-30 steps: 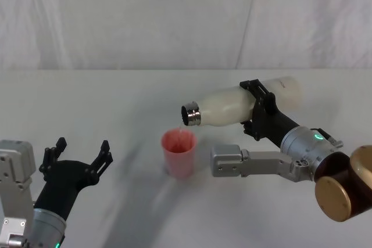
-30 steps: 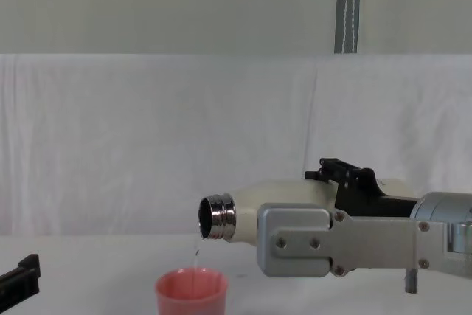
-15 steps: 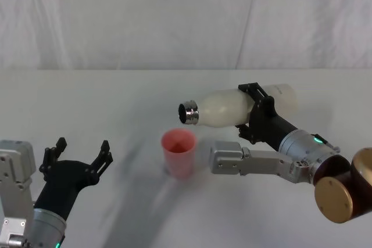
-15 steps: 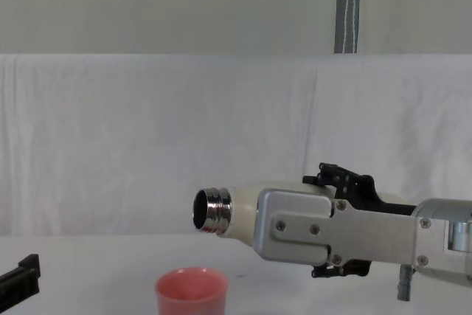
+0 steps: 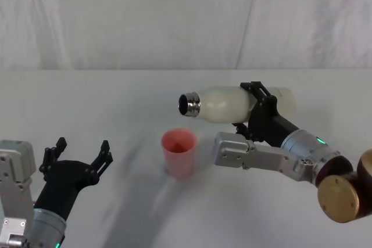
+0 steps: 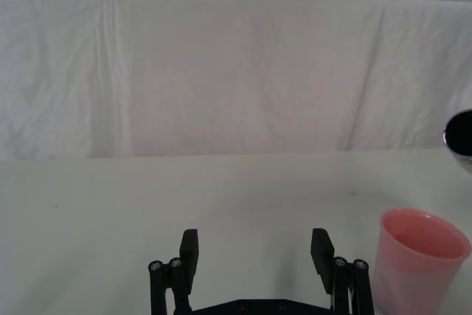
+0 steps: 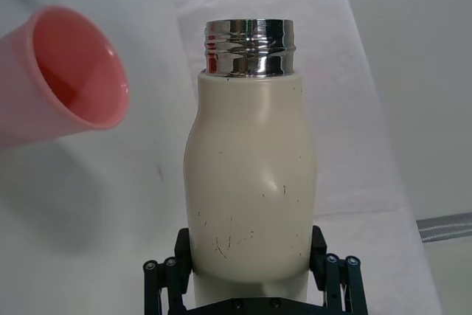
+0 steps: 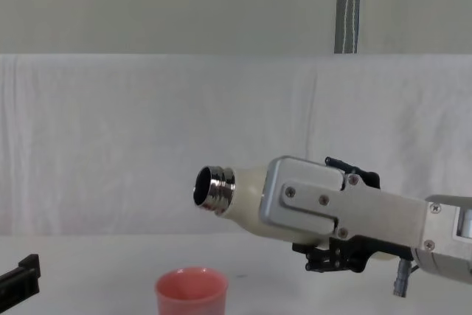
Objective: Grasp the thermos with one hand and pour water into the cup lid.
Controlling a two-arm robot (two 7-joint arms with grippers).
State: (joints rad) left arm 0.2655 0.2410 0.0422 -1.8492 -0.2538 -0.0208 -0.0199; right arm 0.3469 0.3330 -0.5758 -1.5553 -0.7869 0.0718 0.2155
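Thermos tipping back up after the pour

Right claw (image 5: 260,110) grips the thermos (image 5: 232,104) above and beside the cup lid (image 5: 179,152); its neck has lifted, so pouring looks finished. Left claw (image 5: 77,159), spread open, idles well left of the cup lid.

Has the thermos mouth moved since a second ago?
Yes. The thermos mouth has tipped up, higher above the cup lid, in the right claw.
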